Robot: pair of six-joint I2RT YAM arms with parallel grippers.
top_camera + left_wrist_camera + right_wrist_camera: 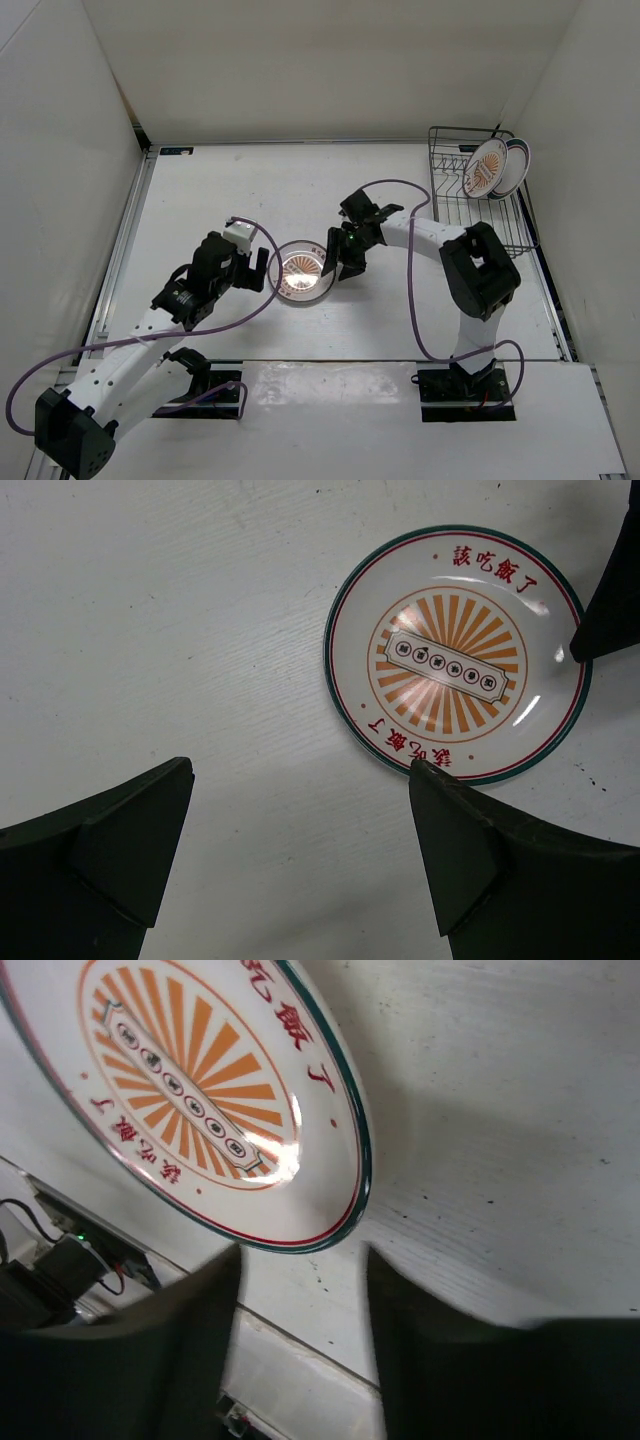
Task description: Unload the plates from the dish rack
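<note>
Sunburst plate (300,272) flat at centre of table (220,200), out of dish rack (470,212). Right claw (303,1255) spread, empty, at its 3 o'clock rim. Left claw (300,768) spread, at 9. Step: set-down, seemingly finished. Next: reach rack at 2 o'clock, pinch upright rim of one of two remaining plates (495,165).

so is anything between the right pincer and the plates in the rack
Nothing visible but that arm's own purple cable, over bare white table between the right pincer and the boxy black wire dish rack holding two round white plates.
</note>
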